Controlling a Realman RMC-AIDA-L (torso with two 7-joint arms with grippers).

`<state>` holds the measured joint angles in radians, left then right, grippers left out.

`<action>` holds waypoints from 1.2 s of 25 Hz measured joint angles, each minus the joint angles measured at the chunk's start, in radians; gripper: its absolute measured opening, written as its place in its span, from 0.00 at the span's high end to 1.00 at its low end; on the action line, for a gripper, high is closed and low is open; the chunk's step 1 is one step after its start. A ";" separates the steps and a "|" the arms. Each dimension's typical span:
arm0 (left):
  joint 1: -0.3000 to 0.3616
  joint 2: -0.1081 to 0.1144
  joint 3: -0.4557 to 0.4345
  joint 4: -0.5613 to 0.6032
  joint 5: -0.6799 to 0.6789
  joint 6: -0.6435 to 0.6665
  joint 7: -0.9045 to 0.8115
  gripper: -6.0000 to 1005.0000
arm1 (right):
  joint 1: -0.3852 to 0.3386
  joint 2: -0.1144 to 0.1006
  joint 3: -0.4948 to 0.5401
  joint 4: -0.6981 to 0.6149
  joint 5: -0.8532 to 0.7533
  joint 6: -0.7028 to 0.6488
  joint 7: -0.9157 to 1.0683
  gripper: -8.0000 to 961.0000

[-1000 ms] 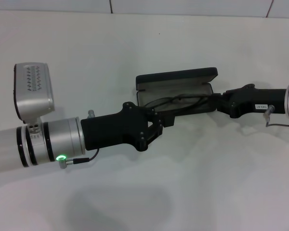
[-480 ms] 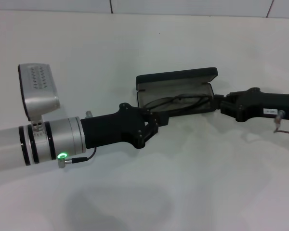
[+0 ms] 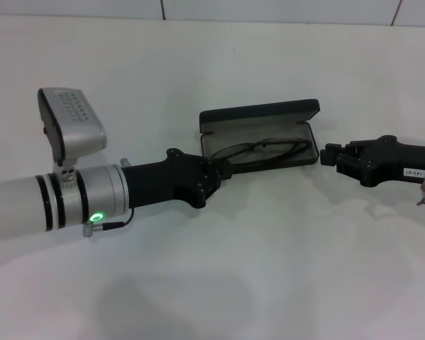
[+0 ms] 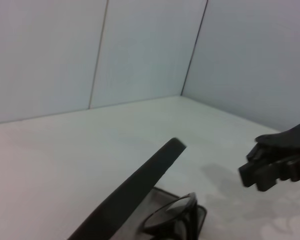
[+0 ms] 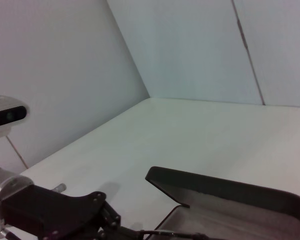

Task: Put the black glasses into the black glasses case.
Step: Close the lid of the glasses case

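The black glasses case (image 3: 262,112) lies open at the middle of the table, its lid tilted up at the back. The black glasses (image 3: 265,149) lie inside its grey-lined tray. My left gripper (image 3: 223,170) sits at the case's front left corner, its fingers reaching over it to the glasses. My right gripper (image 3: 328,154) hangs a short gap off the case's right end. The left wrist view shows the lid of the case (image 4: 140,185), one lens of the glasses (image 4: 172,215) and the right gripper (image 4: 250,172) beyond. In the right wrist view I see the case (image 5: 230,187) and the left gripper (image 5: 97,212).
A white tabletop (image 3: 269,269) spreads all around the case, with a white tiled wall (image 3: 269,8) along its far edge. Nothing else stands on the table. The left arm's camera housing (image 3: 71,127) rises above its wrist.
The left gripper has moved leftward and down, and the right one has drawn back rightward from the case. The left wrist has rolled. The case has stayed put, and the glasses have come down into it.
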<state>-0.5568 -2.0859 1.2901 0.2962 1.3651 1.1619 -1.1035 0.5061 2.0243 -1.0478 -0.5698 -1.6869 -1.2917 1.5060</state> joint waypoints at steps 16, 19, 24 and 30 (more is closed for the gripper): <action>-0.021 -0.005 0.002 -0.002 0.003 -0.108 -0.011 0.94 | 0.008 -0.001 -0.001 0.005 -0.006 0.033 -0.002 0.76; -0.031 -0.006 0.006 -0.002 0.003 -0.114 -0.011 0.94 | 0.009 -0.001 -0.001 0.009 -0.006 0.040 -0.005 0.76; -0.041 -0.007 0.028 -0.002 0.002 -0.101 -0.011 0.94 | 0.010 -0.001 -0.001 0.011 -0.007 0.050 -0.008 0.76; -0.032 -0.008 0.026 0.017 -0.007 0.047 -0.010 0.94 | -0.022 -0.003 -0.001 -0.027 -0.007 0.038 -0.007 0.75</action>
<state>-0.5887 -2.0938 1.3159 0.3131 1.3577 1.2087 -1.1136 0.4845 2.0216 -1.0491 -0.5964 -1.6936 -1.2534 1.4987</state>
